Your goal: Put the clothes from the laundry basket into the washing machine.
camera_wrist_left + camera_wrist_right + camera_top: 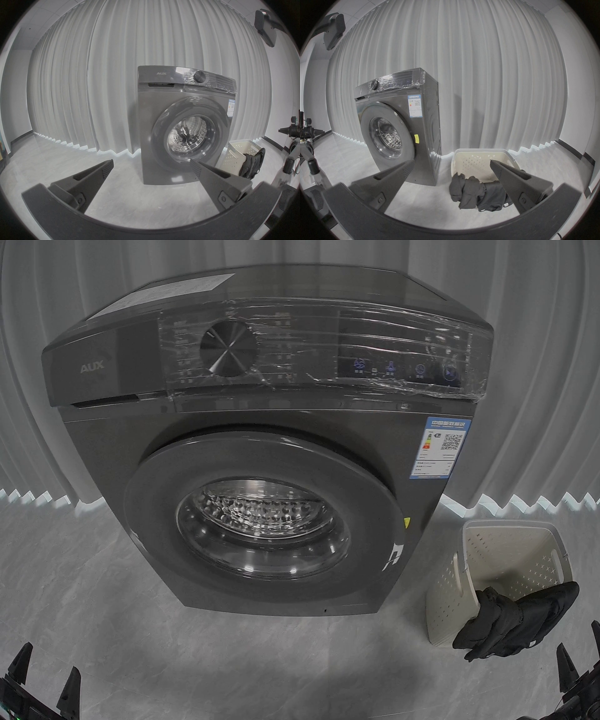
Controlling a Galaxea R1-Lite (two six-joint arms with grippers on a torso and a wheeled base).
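Note:
A grey front-loading washing machine [262, 446] stands on the floor ahead, its round glass door [264, 526] closed and the steel drum visible behind it. To its right sits a cream perforated laundry basket [507, 552] with dark clothes [515, 621] draped over its front rim. My left gripper [45, 674] is low at the left, open and holding nothing. My right gripper [581, 652] is low at the right, just in front of the clothes, open too. The washing machine [184, 125] shows partly between and beyond my left fingers, the basket to the right of them; the clothes [479, 193] and basket [482, 162] lie beyond my right fingers.
Pale pleated curtains [550, 365] hang behind the machine and basket. The grey marbled floor [187, 652] stretches open between me and the machine. A camera stand [292, 143] is close to me.

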